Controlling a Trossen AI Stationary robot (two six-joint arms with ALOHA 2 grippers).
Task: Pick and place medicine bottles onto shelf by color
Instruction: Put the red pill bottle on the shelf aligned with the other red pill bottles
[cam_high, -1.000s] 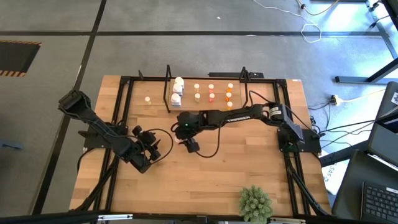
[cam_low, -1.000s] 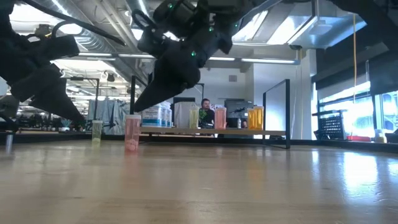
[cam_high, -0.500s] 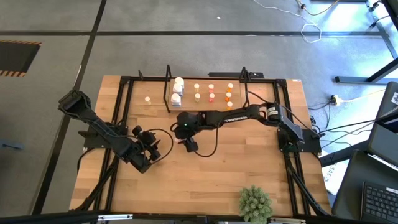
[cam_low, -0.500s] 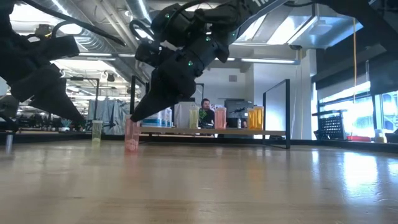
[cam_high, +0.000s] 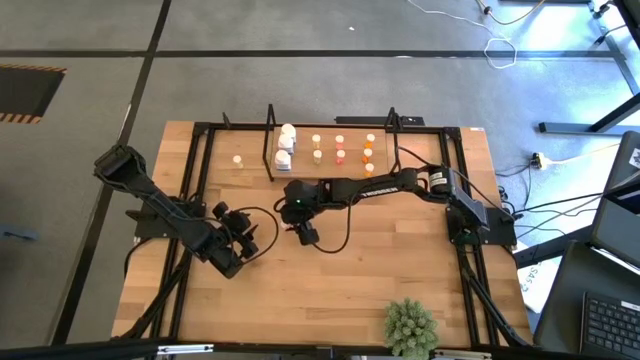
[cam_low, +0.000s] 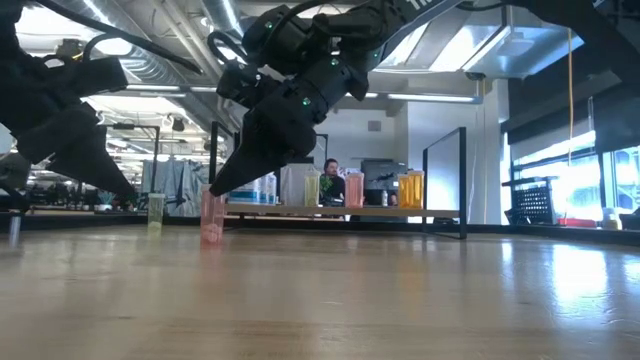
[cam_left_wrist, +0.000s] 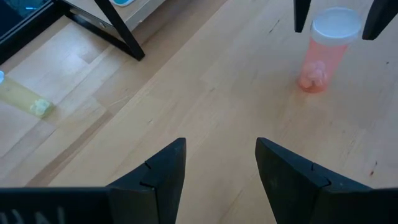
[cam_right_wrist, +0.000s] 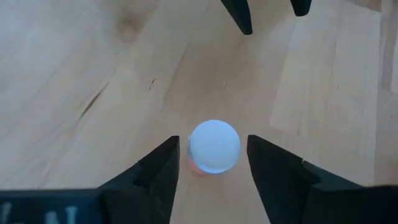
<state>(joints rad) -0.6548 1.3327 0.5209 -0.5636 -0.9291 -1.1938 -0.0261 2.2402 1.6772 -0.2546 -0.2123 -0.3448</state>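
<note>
Straddling the pink bottle (cam_right_wrist: 214, 147) with spread, not yet pinching fingers, the right pincer (cam_right_wrist: 213, 163) could tip it over if closed off-centre.

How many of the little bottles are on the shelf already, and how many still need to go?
Done: the shelf already holds white bottles at one end and a row of cream, pink and orange ones. In hand: the right gripper straddles a pink bottle standing on the table, not lifted. Left: that one, plus a small bottle outside the shelf. The left gripper waits open.
</note>
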